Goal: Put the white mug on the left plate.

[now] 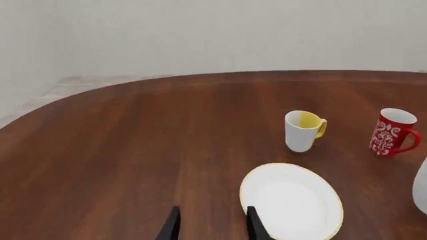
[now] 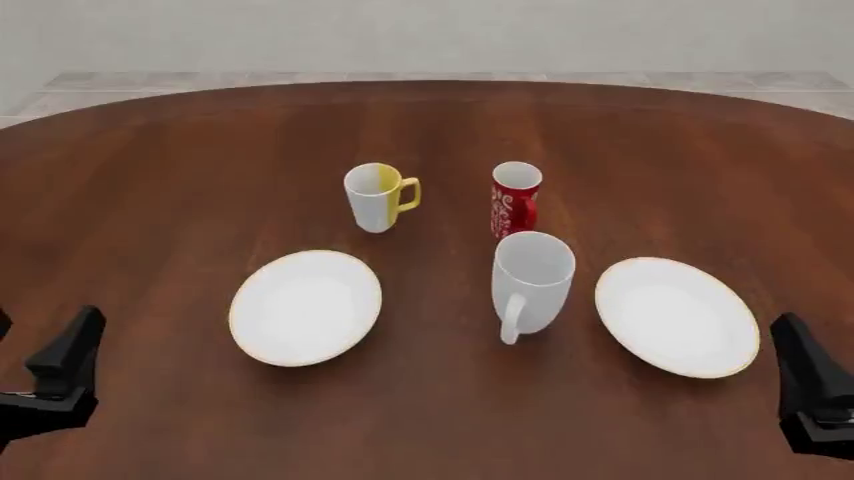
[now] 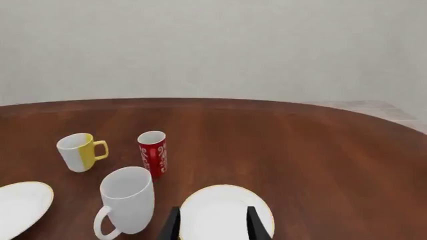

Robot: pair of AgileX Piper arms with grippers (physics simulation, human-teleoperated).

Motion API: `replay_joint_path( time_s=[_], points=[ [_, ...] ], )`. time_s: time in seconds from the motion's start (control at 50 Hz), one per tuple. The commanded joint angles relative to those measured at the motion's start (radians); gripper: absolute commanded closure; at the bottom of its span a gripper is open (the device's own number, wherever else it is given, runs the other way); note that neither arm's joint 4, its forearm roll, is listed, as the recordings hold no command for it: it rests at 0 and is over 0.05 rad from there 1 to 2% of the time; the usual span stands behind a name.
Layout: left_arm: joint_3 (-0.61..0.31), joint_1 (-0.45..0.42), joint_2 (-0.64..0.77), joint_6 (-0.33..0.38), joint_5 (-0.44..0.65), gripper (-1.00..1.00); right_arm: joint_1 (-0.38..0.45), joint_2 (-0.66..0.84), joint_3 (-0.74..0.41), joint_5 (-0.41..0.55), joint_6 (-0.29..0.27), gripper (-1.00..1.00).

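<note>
The white mug [image 2: 534, 280] stands upright in the middle of the table, its handle turned toward the near edge; it also shows as white mug [image 3: 127, 200] and as a sliver of white mug [image 1: 420, 187]. The left plate [image 2: 306, 306] lies bare to its left, also seen as left plate [image 1: 291, 202]. My left gripper [image 2: 74, 350] is at the near left, apart from the plate, and is open and holding nothing [image 1: 213, 227]. My right gripper [image 2: 801, 360] is at the near right, also open and holding nothing [image 3: 212, 225].
A second plate [image 2: 677, 316] lies right of the white mug. Behind stand a white-and-yellow mug [image 2: 376, 197] and a red patterned mug [image 2: 515, 198], the red one close behind the white mug. The round brown table [image 2: 160, 180] ends at a pale wall.
</note>
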Motion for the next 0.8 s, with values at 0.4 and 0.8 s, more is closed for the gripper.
replay_joint_path(
  time_s=[0.4, 0.8],
  points=[
    [0.004, -0.058, -0.26, -0.028, 0.139, -1.0, -0.005, -0.014, -0.003, 0.008, 0.012, -1.0],
    [-0.041, -0.185, -0.157, 0.018, 0.14, -1.0, -0.008, -0.016, -0.002, 0.002, 0.026, -1.0]
  ],
)
